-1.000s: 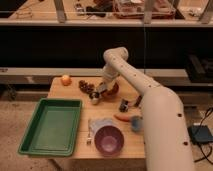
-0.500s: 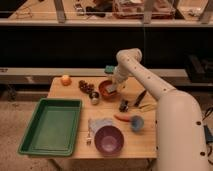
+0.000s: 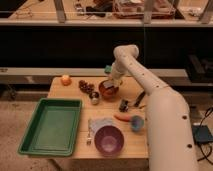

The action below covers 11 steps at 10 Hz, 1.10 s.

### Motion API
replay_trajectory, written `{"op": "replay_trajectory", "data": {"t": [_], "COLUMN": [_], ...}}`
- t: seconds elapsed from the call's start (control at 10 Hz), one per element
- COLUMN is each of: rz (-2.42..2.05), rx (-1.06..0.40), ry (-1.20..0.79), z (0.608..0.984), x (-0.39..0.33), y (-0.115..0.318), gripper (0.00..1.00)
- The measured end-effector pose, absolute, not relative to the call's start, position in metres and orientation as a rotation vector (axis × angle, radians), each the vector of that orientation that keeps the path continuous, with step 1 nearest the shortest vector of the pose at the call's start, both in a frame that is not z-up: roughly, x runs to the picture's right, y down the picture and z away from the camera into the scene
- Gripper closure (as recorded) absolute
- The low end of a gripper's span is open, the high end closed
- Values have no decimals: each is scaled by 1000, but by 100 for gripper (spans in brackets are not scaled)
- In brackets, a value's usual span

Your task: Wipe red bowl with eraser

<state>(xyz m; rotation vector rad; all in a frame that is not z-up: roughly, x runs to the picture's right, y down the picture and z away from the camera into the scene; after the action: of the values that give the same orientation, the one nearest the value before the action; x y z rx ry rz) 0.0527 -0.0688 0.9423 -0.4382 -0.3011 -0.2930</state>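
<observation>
The red bowl stands near the back middle of the wooden table, small and reddish-orange with a darker inside. My gripper is well above the back of the bowl, reaching down from behind. Something dark shows at its tip against the bowl; I cannot tell whether it is the eraser. A small black-and-grey block that looks like the eraser lies on the table just right and in front of the bowl, apart from the gripper.
A teal-green part of my hand shows behind the bowl. There are dark small items, a round grey thing, an orange fruit, a green tray, a purple bowl, a blue cup, and an orange stick.
The gripper went from the bowl's left side up behind it, and is now above the back of the bowl. The black-and-grey block has not moved.
</observation>
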Motion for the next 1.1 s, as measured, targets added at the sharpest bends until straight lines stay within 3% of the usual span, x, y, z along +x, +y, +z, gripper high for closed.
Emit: {"op": "replay_trajectory", "data": {"t": [0.3,1.1], "rz": [-311,-403], "rx": [-447,-461], "ry": [-308,-347], "z": [958,928], "x": [34,30], "y": [-75,-35], "gripper": [100,100]}}
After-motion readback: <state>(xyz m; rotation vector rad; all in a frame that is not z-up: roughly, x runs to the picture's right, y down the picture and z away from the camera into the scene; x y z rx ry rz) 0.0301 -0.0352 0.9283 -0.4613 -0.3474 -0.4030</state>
